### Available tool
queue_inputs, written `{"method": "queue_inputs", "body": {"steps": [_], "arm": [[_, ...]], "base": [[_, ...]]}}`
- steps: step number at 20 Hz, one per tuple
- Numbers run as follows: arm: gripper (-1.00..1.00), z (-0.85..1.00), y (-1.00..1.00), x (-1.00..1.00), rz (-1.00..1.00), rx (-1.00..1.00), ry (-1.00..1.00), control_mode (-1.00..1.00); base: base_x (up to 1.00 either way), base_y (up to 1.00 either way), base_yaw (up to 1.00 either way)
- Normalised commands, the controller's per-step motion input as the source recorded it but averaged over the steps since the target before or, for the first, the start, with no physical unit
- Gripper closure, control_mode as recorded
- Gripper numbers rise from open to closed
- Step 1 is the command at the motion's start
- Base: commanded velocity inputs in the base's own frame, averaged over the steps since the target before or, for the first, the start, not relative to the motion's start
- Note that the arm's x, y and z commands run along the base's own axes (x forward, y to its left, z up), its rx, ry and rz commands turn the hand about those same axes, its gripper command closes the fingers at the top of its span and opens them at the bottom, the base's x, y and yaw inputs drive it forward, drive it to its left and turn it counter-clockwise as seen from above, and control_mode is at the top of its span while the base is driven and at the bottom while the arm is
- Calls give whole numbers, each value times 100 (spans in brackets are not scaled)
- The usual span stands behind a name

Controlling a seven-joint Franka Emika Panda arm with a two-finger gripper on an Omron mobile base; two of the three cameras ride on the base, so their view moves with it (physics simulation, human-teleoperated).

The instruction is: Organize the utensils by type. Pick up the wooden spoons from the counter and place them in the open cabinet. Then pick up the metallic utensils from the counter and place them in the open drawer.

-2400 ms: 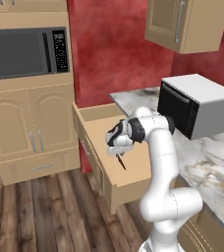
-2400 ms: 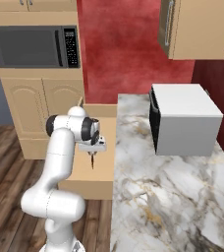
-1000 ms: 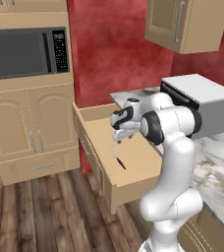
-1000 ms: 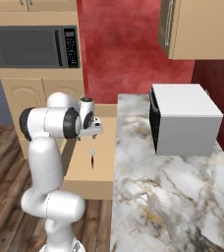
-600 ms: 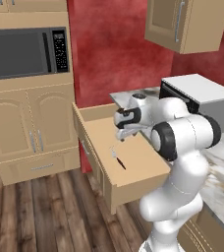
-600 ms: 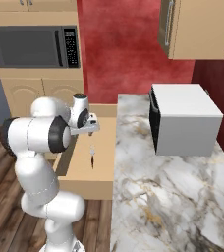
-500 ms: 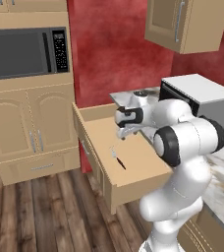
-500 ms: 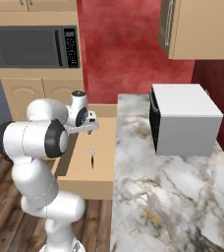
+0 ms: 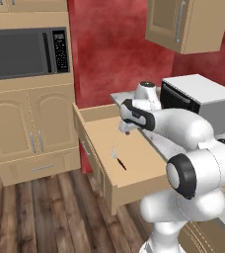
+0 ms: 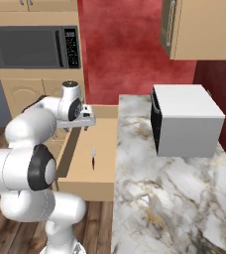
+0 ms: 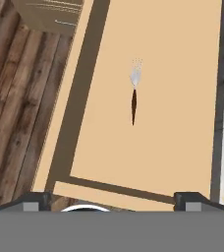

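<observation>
Arm swung back over open drawer (image 9: 134, 163); gripper (image 9: 126, 127) hovered above it, jaws spread wide, empty. Slim dark-handled silver utensil (image 11: 134, 96) lay flat on drawer floor.

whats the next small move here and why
Probably lift clear and swing back toward the counter. The gripper hangs open and empty above the open drawer, and a dark-handled fork already lies flat on the drawer bottom, so this drop looks done.
</observation>
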Motion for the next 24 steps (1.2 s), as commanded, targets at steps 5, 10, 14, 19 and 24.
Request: {"method": "queue_inputs", "body": {"steps": [5, 10, 14, 19, 24], "arm": [[-100, 41, 0, -60, -25, 0, 0, -100], [-100, 34, 0, -64, -23, 0, 1, -100], [-100, 19, 0, -40, -17, 0, 0, -100], [-100, 0, 0, -1, 0, 0, 0, -100], [-100, 0, 0, 0, 0, 0, 0, -100]], "base": [[0, 0, 0], [0, 0, 0], [0, 0, 0], [0, 0, 0], [0, 0, 0]]}}
